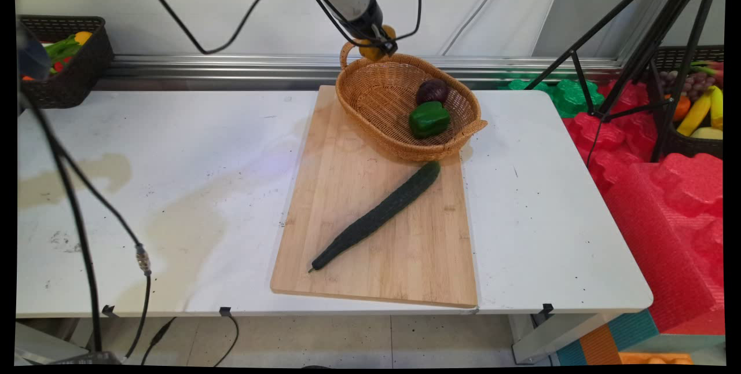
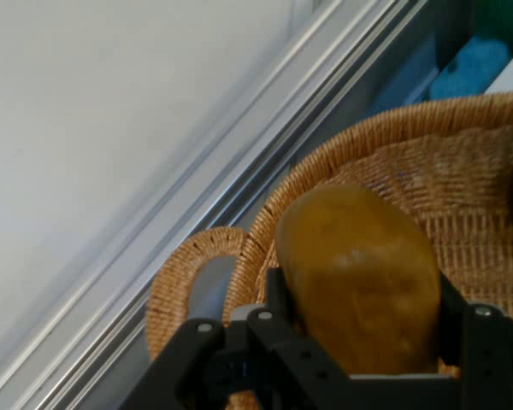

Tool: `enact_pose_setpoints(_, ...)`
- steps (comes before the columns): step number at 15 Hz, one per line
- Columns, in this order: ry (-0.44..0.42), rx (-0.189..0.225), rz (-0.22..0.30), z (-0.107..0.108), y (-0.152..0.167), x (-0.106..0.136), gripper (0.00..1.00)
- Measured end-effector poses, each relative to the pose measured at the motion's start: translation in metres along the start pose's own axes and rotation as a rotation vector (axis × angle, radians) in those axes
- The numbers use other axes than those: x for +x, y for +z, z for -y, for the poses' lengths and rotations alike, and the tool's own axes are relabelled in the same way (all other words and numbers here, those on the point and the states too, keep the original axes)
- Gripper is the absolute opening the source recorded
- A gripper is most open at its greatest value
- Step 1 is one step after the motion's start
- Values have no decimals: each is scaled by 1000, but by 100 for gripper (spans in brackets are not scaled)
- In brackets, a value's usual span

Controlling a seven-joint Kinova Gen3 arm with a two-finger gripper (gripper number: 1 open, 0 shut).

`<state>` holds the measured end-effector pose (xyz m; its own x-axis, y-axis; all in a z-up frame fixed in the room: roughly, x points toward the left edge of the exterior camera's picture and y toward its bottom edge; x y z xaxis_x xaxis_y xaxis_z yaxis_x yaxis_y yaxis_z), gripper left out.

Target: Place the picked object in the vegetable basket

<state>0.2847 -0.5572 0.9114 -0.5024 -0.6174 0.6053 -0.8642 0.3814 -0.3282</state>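
No readable text, labels, brands, numbers or signs — neither view. Basket (image 1: 405, 102), board (image 1: 382, 229), table (image 1: 173, 189), far wall — all unmarked.

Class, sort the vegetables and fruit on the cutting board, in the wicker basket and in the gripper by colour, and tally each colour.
Green: 2 – cucumber on the cutting board; green pepper in the wicker basket
Dark purple: 1 – round vegetable in the basket
Yellow-orange: 1 – fruit held in the gripper above the basket's rim
Total: 4
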Motion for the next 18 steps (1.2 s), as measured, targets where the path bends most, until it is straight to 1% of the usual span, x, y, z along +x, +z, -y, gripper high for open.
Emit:
enact_pose_setpoints(2, 14, -7, 20, 1, 21, 0, 0)
enact_pose_setpoints(4, 34, -26, 45, 0, 47, -1, 0)
enact_pose_setpoints(7, 55, -49, 68, -3, 71, -5, 0)
enact_pose_setpoints(11, 70, -69, 89, -8, 92, -10, 0)
enact_pose_setpoints(15, 79, -77, 97, -12, 102, -15, 0)
enact_pose_setpoints(16, 81, -80, 98, -13, 103, -16, 100)
enact_pose_setpoints(18, 86, -84, 99, -16, 104, -17, 100)
